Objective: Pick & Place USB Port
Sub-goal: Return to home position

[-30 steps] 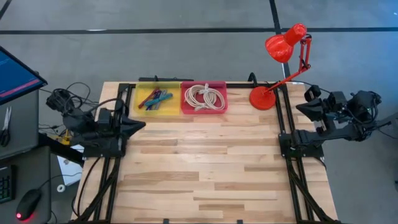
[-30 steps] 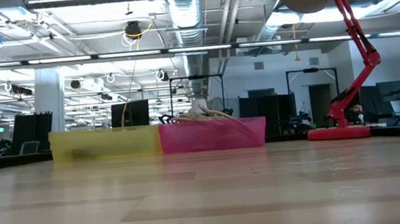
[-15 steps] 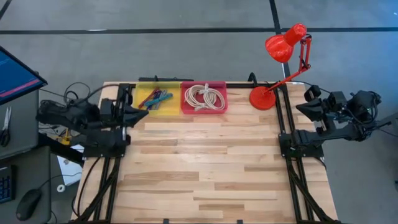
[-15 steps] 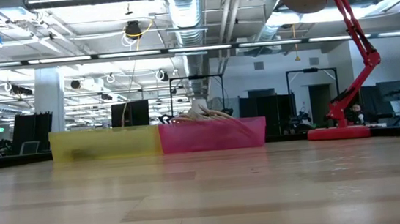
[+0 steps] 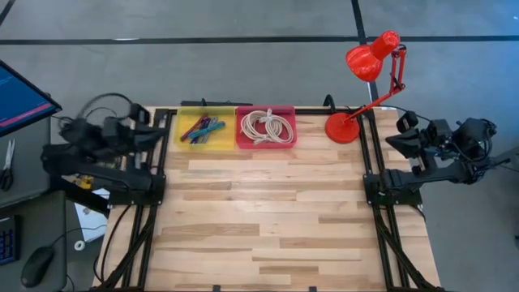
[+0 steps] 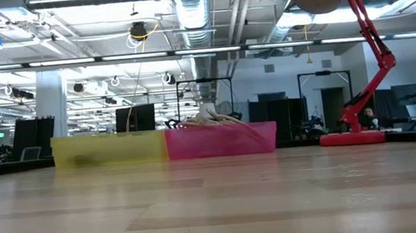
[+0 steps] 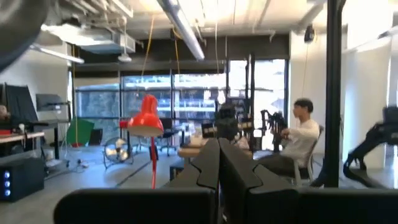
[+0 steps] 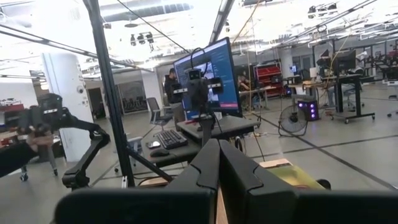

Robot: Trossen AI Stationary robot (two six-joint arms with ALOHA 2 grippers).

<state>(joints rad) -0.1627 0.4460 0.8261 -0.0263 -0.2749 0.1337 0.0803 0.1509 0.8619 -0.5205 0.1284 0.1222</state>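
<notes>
The task's cables all lie in two bins at the back edge of the tabletop [image 5: 268, 219]. The yellow bin [image 5: 207, 148] holds a loose bunch of blue, pink and red charger cables [image 5: 201, 128]. The pink bin [image 5: 266, 146], touching it on the right, holds a coiled beige cable [image 5: 268, 126]. In the low view the coil rises above the pink wall.

The left arm [image 5: 105, 142] sits folded over the tabletop's left edge, just beside the yellow bin. Its wrist view shows the left jaws pressed together, holding nothing. The right arm [image 5: 438, 150] is folded beyond the right edge, well apart from the bins. The right jaws are likewise closed and empty.

A red desk lamp [image 5: 342, 128] stands at the back right corner, near the pink bin. Off the tabletop on the left are a blue-lit monitor [image 5: 20, 101], scissors [image 5: 7, 162] and a mouse [image 5: 36, 268]. The writing on the screen is too small to read. A seated person [image 7: 301, 140] shows in the room beyond.
</notes>
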